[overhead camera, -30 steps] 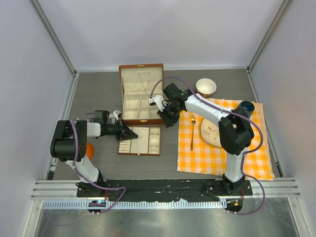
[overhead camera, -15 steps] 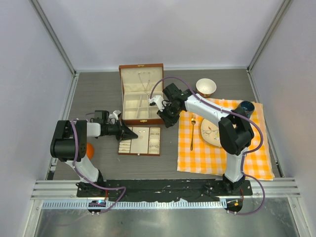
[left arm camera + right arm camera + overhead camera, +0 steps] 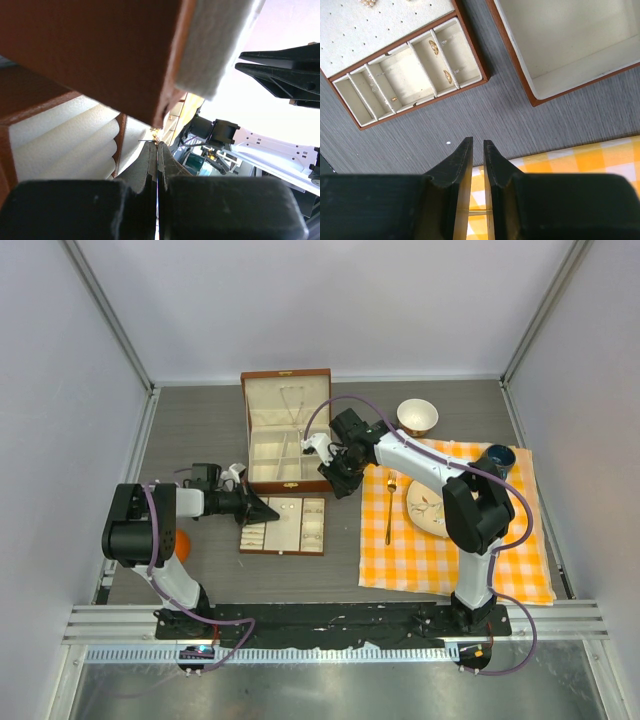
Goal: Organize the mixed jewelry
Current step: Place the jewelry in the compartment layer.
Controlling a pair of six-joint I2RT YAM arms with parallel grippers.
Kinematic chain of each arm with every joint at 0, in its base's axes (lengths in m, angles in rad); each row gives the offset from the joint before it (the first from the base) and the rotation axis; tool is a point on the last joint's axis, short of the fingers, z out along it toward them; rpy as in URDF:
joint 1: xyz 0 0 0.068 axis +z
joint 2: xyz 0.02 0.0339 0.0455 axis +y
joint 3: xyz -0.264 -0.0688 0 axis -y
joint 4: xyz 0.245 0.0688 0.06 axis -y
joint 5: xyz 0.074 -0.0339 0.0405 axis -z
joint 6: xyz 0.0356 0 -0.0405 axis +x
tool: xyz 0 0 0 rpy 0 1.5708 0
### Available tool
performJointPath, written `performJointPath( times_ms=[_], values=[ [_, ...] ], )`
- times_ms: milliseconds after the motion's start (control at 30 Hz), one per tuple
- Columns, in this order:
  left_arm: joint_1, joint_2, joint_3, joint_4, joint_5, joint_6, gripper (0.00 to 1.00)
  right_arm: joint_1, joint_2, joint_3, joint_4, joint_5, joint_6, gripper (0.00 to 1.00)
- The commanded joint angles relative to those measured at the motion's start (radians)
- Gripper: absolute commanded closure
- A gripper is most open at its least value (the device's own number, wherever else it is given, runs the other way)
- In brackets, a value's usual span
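From above, the left hand (image 3: 266, 509) sits at the left edge of the shallow cream-lined tray (image 3: 285, 552), the right hand (image 3: 338, 481) by the open brown wooden box (image 3: 286, 373). Left wrist: its jaws are pressed together. Right wrist: its jaws stand slightly apart, gripping nothing; tiny pale jewelry pieces (image 3: 447, 76) lie in the tray's compartments.

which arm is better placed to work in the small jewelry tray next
Probably left. The left hand sits shut with its tips over the middle panel of the tray; the right hand hangs empty over the table, off both tray and wooden box.
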Motion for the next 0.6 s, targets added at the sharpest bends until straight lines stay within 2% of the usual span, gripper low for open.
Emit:
performJointPath(
  times_ms=[0,567],
  values=[
    [-0.008,-0.025,0.003,0.0,-0.001,0.008,1.0,0.006,0.001,0.005,0.02,-0.002,-0.007,0.8],
    [-0.006,-0.036,0.0,0.0,-0.004,0.009,1.0,0.007,0.003,0.005,0.02,-0.003,-0.007,0.8]
  ],
)
